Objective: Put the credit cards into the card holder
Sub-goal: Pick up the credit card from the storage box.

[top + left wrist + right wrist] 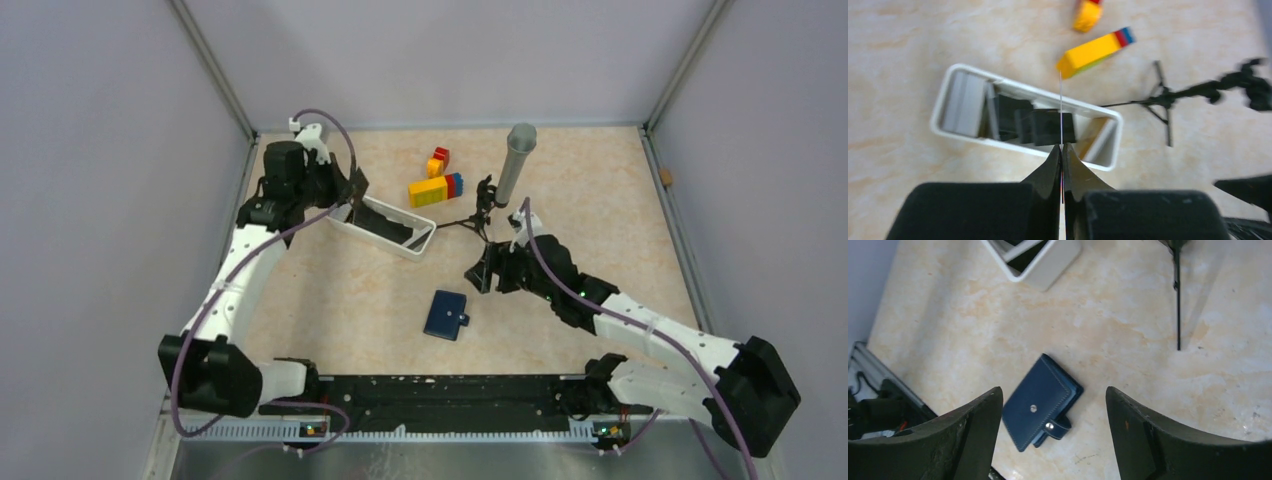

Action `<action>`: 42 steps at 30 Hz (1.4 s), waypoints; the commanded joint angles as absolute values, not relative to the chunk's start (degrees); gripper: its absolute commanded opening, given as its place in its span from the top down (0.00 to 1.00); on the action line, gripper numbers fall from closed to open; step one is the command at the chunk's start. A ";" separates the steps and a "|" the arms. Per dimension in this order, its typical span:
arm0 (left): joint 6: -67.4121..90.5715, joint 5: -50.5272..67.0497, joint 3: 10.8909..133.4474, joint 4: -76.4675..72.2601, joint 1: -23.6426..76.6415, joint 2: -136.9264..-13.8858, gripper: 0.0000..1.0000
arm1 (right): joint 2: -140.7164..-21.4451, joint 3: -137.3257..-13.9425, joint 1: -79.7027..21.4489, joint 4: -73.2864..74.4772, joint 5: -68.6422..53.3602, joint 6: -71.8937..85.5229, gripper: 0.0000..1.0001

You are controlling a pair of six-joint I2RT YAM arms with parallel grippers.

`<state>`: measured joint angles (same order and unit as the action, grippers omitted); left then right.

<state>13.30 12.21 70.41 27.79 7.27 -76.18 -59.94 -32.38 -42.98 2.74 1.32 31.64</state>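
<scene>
Navy wallet [1040, 407] lies folded shut at the middle of the worktop [330, 300] below my released right jaws, while my left jaws, upper left over the white tray [998, 144], clench one card [1060, 100] edge-on; next, I judge, the right must take the card from the left.

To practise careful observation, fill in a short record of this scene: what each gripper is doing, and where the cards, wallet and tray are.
Left gripper: shut on one card, edge-on, above the tray
Right gripper: open, empty, above the wallet
Wallet: closed, flat on the table
Tray: white, more dark cards inside
</scene>
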 commanded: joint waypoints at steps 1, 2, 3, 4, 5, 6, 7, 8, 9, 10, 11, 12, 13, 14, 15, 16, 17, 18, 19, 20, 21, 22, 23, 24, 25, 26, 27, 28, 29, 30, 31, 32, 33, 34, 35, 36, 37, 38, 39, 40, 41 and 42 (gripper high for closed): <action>20.28 28.24 62.90 10.72 10.80 -68.87 1.00 | -54.32 -32.93 -42.58 -8.27 -5.59 32.99 0.25; 22.42 30.89 60.51 7.38 12.20 -67.46 1.00 | -52.98 -32.20 -42.56 -10.87 -7.02 33.98 0.25; 25.02 33.35 57.38 3.45 13.83 -66.29 1.00 | -51.83 -31.23 -42.54 -15.09 -8.52 35.76 0.23; 26.85 34.80 55.19 -0.33 15.58 -64.96 1.00 | -50.60 -30.27 -42.54 -18.29 -9.72 37.15 0.22; 28.84 35.63 53.06 -4.19 17.55 -63.89 1.00 | -49.40 -29.43 -42.54 -20.81 -10.50 38.42 0.21; 31.02 36.48 50.73 -8.21 19.31 -62.80 1.00 | -48.14 -28.42 -42.54 -23.66 -11.12 39.66 0.21; 33.47 37.65 48.54 -14.47 21.08 -61.69 1.00 | -47.28 -27.56 -42.56 -26.00 -11.50 40.84 0.20; 36.20 38.71 46.15 -19.07 22.56 -61.21 1.00 | -46.67 -26.83 -42.54 -27.86 -11.65 41.97 0.19; 39.12 39.45 44.02 -24.37 23.72 -60.26 1.00 | -46.24 -26.21 -42.54 -29.36 -11.75 42.93 0.19; 42.41 39.77 41.46 -29.63 24.64 -59.65 1.00 | -45.99 -25.74 -42.54 -30.34 -11.88 43.66 0.19; 45.34 39.09 39.01 -34.49 25.53 -59.03 1.00 | -45.93 -25.29 -42.54 -31.18 -11.96 44.38 0.19; 47.87 38.02 36.92 -38.83 26.70 -58.44 1.00 | -45.99 -24.94 -42.54 -31.42 -11.71 45.27 0.19; 49.49 36.74 35.05 -41.68 27.58 -57.92 1.00 | -46.20 -24.62 -42.54 -31.63 -11.61 46.19 0.20; 50.43 34.99 33.67 -43.13 28.45 -57.35 1.00 | -46.50 -24.16 -42.54 -32.12 -11.60 47.09 0.20; 50.81 33.33 32.55 -43.81 29.40 -56.86 1.00 | -46.76 -23.55 -42.54 -32.87 -11.59 48.06 0.20; 51.07 31.78 31.64 -44.42 30.23 -56.34 1.00 | -47.05 -22.80 -42.54 -34.16 -11.62 49.31 0.21; 51.41 30.14 30.70 -45.09 31.04 -55.85 1.00 | -47.34 -21.81 -42.58 -35.97 -11.75 50.61 0.22; 51.95 28.71 29.73 -45.90 31.65 -55.34 1.00 | -47.67 -20.99 -42.54 -37.91 -11.80 51.96 0.22; 52.80 27.19 28.83 -46.99 32.14 -54.93 1.00 | -48.19 -20.11 -42.54 -40.17 -12.00 53.14 0.23; 53.37 25.95 28.07 -47.83 32.72 -54.59 1.00 | -48.89 -19.52 -42.58 -41.95 -12.29 54.15 0.23; 53.88 25.11 27.37 -48.47 33.07 -54.32 1.00 | -49.76 -19.29 -42.57 -44.45 -12.65 55.09 0.24; 54.24 24.36 27.07 -48.88 33.52 -54.07 1.00 | -50.51 -19.19 -42.56 -45.90 -12.93 55.53 0.25; 54.49 23.74 26.73 -49.19 33.94 -53.89 1.00 | -51.23 -19.36 -42.54 -47.06 -13.12 56.04 0.25; 54.69 23.09 26.46 -49.30 34.31 -53.72 1.00 | -52.02 -19.37 -42.55 -48.73 -13.43 56.47 0.27; 54.79 22.65 26.19 -49.38 34.63 -53.57 1.00 | -52.71 -19.43 -42.56 -50.74 -13.74 56.77 0.28; 55.02 22.11 25.94 -49.39 34.97 -53.45 1.00 | -53.63 -19.40 -42.55 -52.59 -13.87 57.24 0.29; 55.22 21.80 25.67 -49.75 35.20 -53.37 1.00 | -54.29 -19.36 -42.60 -54.76 -13.77 57.85 0.30; 55.45 21.43 25.40 -50.02 35.35 -53.43 1.00 | -55.16 -19.24 -42.58 -56.87 -13.67 58.34 0.31; 55.72 20.92 25.10 -50.31 35.49 -53.44 1.00 | -56.05 -19.28 -42.57 -59.19 -13.70 58.82 0.32; 56.06 20.28 24.75 -51.08 35.81 -53.44 1.00 | -57.05 -19.52 -42.61 -60.94 -13.83 59.33 0.34; 56.34 19.94 24.37 -51.70 36.14 -53.50 1.00 | -58.23 -20.14 -42.63 -62.43 -14.28 59.73 0.36; 56.54 19.73 24.23 -52.07 36.32 -53.67 1.00 | -59.36 -20.64 -42.55 -63.84 -14.59 60.03 0.40; 56.87 19.57 24.13 -52.24 36.58 -53.84 1.00 | -60.62 -21.17 -42.56 -65.21 -14.76 60.40 0.42; 57.05 19.32 23.82 -52.66 36.79 -54.07 1.00 | -61.86 -21.59 -42.60 -67.53 -14.89 60.83 0.45; 57.26 19.14 23.63 -53.12 37.10 -54.25 1.00 | -62.93 -21.98 -42.56 -69.43 -15.08 61.03 0.46; 57.49 19.00 23.45 -53.54 37.21 -54.40 1.00 | -64.29 -22.49 -42.64 -70.53 -15.26 61.20 0.49; 57.67 18.92 23.34 -53.79 37.39 -54.59 1.00 | -64.92 -23.23 -42.58 -70.94 -15.37 61.36 0.51; 57.80 18.86 23.30 -53.95 37.58 -54.77 1.00 | -66.16 -23.84 -42.61 -71.36 -15.57 61.40 0.57; 57.90 18.67 23.15 -54.03 37.72 -54.83 1.00 | -67.06 -24.44 -42.50 -72.12 -15.78 61.46 0.64; 57.99 18.48 22.99 -54.00 37.78 -55.05 1.00 | -67.72 -24.73 -42.60 -73.43 -15.83 61.65 0.71; 58.08 18.46 22.90 -53.90 37.87 -55.21 1.00 | -68.18 -24.80 -42.57 -74.65 -15.63 61.76 0.74; 58.14 18.53 22.86 -53.70 37.92 -55.37 1.00 | -68.42 -24.98 -42.55 -75.37 -15.32 61.72 0.76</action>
<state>57.21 19.57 23.53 -49.63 37.43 -54.89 -67.18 -21.67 -42.94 -65.63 -14.83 61.32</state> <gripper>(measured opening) 0.001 0.281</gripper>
